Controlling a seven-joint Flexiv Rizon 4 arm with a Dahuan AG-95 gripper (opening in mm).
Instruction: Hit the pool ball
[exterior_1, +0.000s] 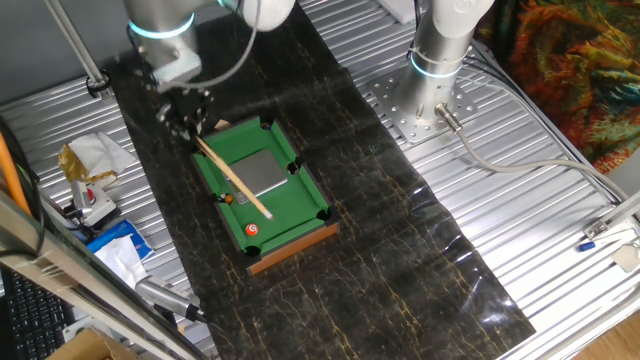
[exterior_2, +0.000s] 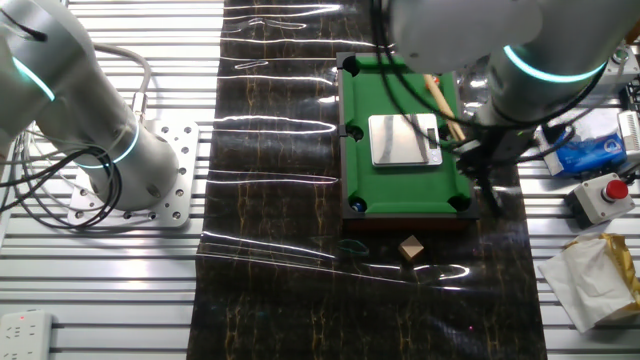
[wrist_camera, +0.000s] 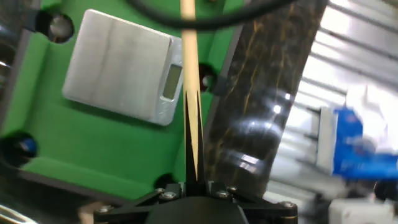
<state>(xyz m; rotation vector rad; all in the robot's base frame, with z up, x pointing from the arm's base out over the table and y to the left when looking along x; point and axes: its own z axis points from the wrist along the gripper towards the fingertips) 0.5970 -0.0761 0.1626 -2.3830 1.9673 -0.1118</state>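
The pool ball (exterior_1: 252, 229), orange-red with a white spot, lies on the mini green pool table (exterior_1: 225, 180) near its front end. A smaller plain orange blob (exterior_1: 228, 199) lies by the left rail. My gripper (exterior_1: 190, 125) is at the table's far left corner, shut on a wooden cue stick (exterior_1: 235, 178) that slants over the felt and ends short of the ball. In the hand view the cue stick (wrist_camera: 189, 93) runs up from the gripper (wrist_camera: 194, 184) past a silver slab (wrist_camera: 121, 65). In the other fixed view the arm hides the ball.
A silver slab (exterior_1: 262, 170) lies in the middle of the felt. A second arm's base (exterior_1: 440, 60) stands at the back right. A crumpled wrapper (exterior_1: 90, 155), a blue packet (exterior_1: 115, 250) and a red button (exterior_2: 610, 190) lie beside the mat. A small wooden block (exterior_2: 410, 247) sits off the table's end.
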